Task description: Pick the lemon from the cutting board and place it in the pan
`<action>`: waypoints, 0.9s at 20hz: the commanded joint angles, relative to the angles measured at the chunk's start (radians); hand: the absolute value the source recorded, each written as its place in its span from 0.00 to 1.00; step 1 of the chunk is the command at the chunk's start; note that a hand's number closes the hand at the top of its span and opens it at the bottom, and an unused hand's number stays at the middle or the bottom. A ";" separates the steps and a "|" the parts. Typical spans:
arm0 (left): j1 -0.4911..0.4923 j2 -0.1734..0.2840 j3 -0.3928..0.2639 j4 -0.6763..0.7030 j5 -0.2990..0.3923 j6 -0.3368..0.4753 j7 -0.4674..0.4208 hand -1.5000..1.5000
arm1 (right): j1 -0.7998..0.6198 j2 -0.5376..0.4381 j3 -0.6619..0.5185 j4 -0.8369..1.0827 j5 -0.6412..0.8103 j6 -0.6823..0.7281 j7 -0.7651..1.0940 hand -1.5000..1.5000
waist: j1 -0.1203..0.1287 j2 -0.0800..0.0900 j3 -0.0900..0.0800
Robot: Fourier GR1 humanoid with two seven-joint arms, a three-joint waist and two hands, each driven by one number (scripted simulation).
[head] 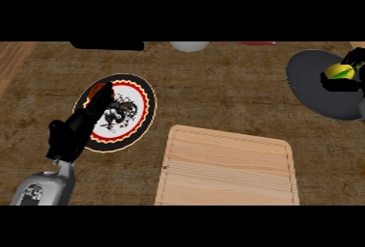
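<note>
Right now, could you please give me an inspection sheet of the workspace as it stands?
Surface: brown counter with a wooden strip at its left edge.
Job's things: lemon held over the dark pan at the right; cutting board in the lower middle has nothing on it.
Clutter: patterned plate left of the board; a white round thing, a dark thing and a red thing at the far edge, too cut off to name.
Hands: right hand curled round the lemon; left hand open, fingers straight, over the plate's left side.
Cables: nothing seen.
Surroundings: nothing seen beyond the counter.
</note>
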 commanded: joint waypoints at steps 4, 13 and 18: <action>0.014 0.010 0.003 0.007 0.006 -0.028 -0.049 0.50 | -0.055 -0.067 0.007 0.212 0.038 0.144 0.195 0.00 | 0.041 0.018 0.001; -0.022 -0.025 -0.030 0.014 -0.026 -0.004 -0.030 0.50 | -0.059 -0.045 -0.162 0.180 -0.139 0.193 -0.015 0.00 | 0.035 0.026 0.007; 0.003 -0.013 -0.010 -0.002 -0.010 -0.010 -0.034 0.50 | -0.052 -0.055 -0.307 0.162 -0.287 0.244 -0.113 0.00 | 0.034 0.020 0.007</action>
